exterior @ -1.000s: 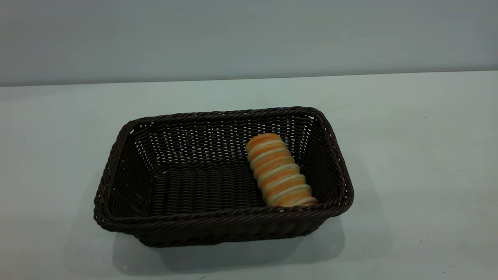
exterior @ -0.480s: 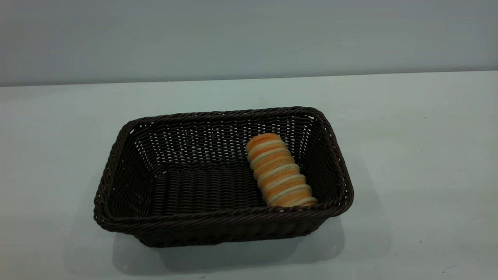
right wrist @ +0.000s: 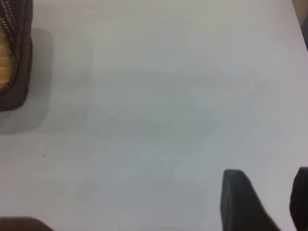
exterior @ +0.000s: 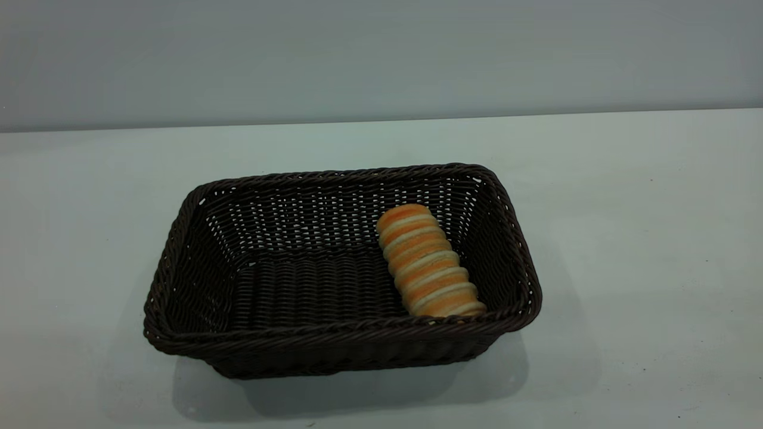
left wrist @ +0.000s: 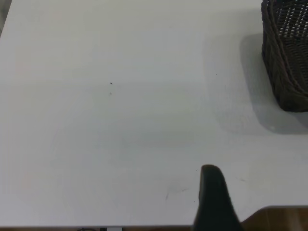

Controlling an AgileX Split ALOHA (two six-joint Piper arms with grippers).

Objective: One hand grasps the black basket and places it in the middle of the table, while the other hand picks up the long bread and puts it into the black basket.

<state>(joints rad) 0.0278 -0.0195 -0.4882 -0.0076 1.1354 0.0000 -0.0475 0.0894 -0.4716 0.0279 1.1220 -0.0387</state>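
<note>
The bread (exterior: 428, 262) lies inside the basket (exterior: 343, 342). The right gripper (right wrist: 262, 199) is well apart from it, fingers spread. The left gripper (left wrist: 214, 199) is also away; its state I cannot tell.

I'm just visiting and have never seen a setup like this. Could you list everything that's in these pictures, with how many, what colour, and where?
black basket: one, dark brown-black wicker, standing on the middle of the table.
long bread: one, golden-orange and cream ridged, lying inside the basket toward its right end.
table: one, white, under everything.
wall: one, plain grey, behind the table.
left gripper: one, black, one finger visible, over bare table, apart from the basket.
right gripper: one, black, two fingers spread with a gap between them, over bare table, holding nothing.
</note>
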